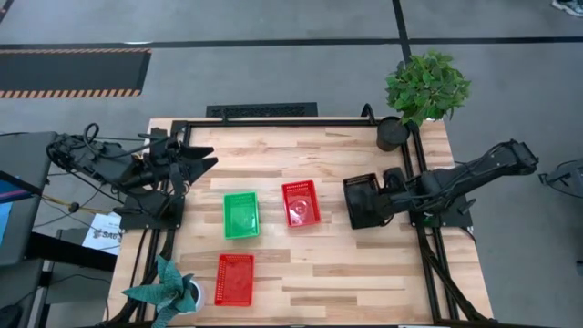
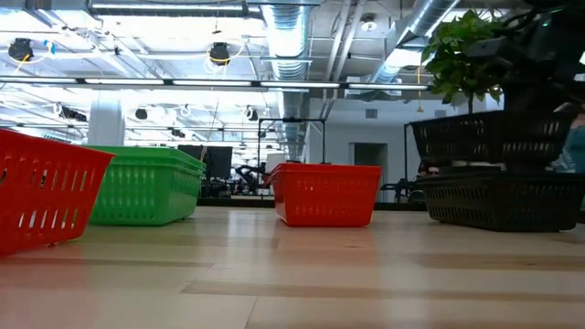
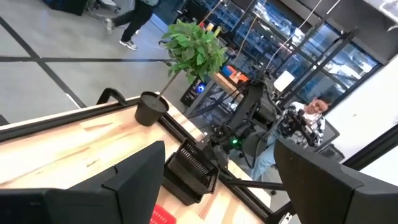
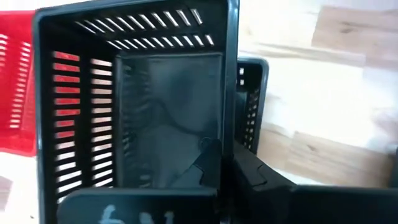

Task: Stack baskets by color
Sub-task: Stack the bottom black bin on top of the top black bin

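Observation:
My right gripper [image 1: 387, 200] is shut on a black basket [image 1: 363, 202], which hangs just above a second black basket [image 2: 503, 201] standing on the table's right part. In the right wrist view the lower basket's rim [image 4: 252, 93] peeks out beside the held one [image 4: 143, 99]. A green basket [image 1: 240, 214] and a red basket [image 1: 301, 202] rest on their bottoms mid-table. Another red basket [image 1: 235, 278] stands near the front left. My left gripper [image 1: 208, 162] is open and waits high over the table's left side, with nothing between its fingers [image 3: 130, 180]. My right gripper pinches the side wall [image 4: 227, 118] of the upper black basket, the wall toward the table's right edge. One finger [image 4: 202, 168] is inside the basket and one [image 4: 264, 180] outside. The fingers slant down from the right. The basket [image 2: 494, 137] hangs upright, roughly level, over the lower basket.
A round black plant pot [image 1: 392, 134] with a leafy plant [image 1: 426, 84] stands at the far right corner, close behind the black baskets. A second potted plant [image 1: 168, 292] sits at the near left corner. Bare wood lies along the front right [image 1: 364, 282].

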Robot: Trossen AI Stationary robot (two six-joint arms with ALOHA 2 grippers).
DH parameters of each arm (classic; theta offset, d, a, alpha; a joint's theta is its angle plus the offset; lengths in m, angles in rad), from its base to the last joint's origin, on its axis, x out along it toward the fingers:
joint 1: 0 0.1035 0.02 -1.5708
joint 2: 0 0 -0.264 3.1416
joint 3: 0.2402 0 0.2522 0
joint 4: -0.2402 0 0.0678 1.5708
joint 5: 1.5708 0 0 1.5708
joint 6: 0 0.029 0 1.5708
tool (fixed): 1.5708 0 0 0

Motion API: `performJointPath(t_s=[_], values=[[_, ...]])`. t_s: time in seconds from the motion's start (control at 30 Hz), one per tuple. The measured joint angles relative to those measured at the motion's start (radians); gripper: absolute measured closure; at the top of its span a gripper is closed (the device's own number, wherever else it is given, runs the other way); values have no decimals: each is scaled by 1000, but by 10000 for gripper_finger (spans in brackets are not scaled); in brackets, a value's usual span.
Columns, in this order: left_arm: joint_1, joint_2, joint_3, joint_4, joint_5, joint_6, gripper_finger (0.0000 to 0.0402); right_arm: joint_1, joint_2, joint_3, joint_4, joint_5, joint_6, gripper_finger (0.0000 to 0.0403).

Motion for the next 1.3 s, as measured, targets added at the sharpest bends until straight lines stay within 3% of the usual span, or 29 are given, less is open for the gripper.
performJointPath(t_s=[0.23, 0.63, 1.07, 1.3], values=[[0, 0, 0, -31, 6, -21, 112, 0, 45, 0, 8, -6, 5, 386], [0, -7, 0, -34, 30, -37, 112, 0, 78, 0, -11, -9, 47, 349], [0, -6, 0, -34, 59, -46, 112, -6, 77, -16, -39, -41, 61, 245], [0, -18, 0, -33, 57, -46, 112, 5, 39, 83, -104, 53, 42, 232]])
